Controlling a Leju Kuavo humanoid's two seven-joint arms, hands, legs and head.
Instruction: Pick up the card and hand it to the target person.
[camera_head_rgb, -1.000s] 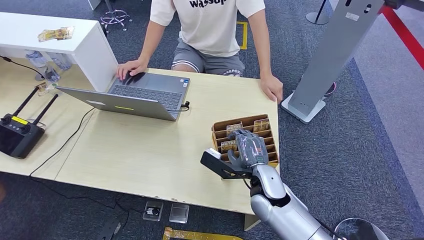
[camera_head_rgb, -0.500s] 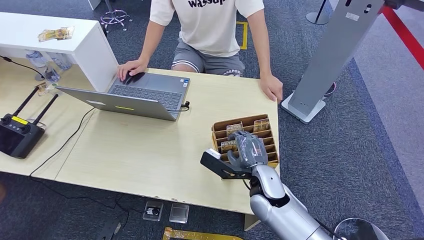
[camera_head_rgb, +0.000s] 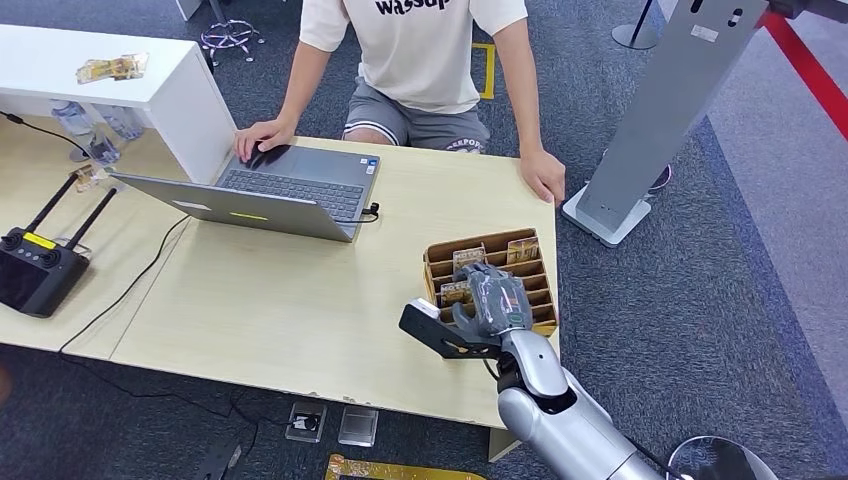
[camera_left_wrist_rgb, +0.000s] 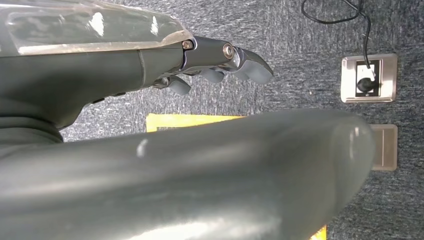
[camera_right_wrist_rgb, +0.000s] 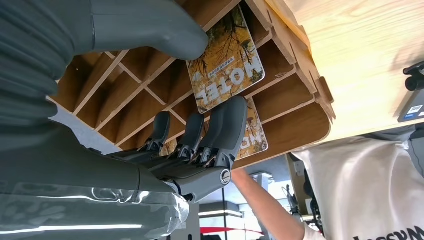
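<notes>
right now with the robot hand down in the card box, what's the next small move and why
Probably close the thumb and fingers on the near hotel card. In the right wrist view the right robot hand brackets that card inside the slotted wooden card box, thumb on one side and fingers on the other, but no pinch is plain yet. Lifting now would likely leave it behind.
</notes>
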